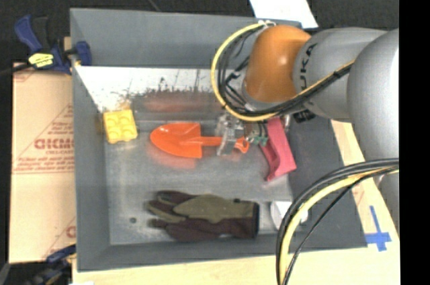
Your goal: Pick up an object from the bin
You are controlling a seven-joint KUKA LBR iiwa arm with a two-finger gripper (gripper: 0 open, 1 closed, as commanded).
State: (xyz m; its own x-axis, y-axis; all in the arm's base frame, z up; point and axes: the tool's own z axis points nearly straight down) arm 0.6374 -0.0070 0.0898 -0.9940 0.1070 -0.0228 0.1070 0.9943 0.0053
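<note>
Claw (228, 137) sits low over orange shovel (176, 140) handle; grip state: cannot tell. Shovel lies on bin (134, 35) floor; lift not yet done.

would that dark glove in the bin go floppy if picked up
Probably floppy: the dark fabric glove lies flat and creased, so it would likely drape from a pinch. It looks light for its size and should not roll; if pushed, it may bunch up rather than slide.

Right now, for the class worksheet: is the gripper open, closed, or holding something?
Gripper: cannot be told whether it is open or closed; it sits over the handle of the orange shovel.
</note>
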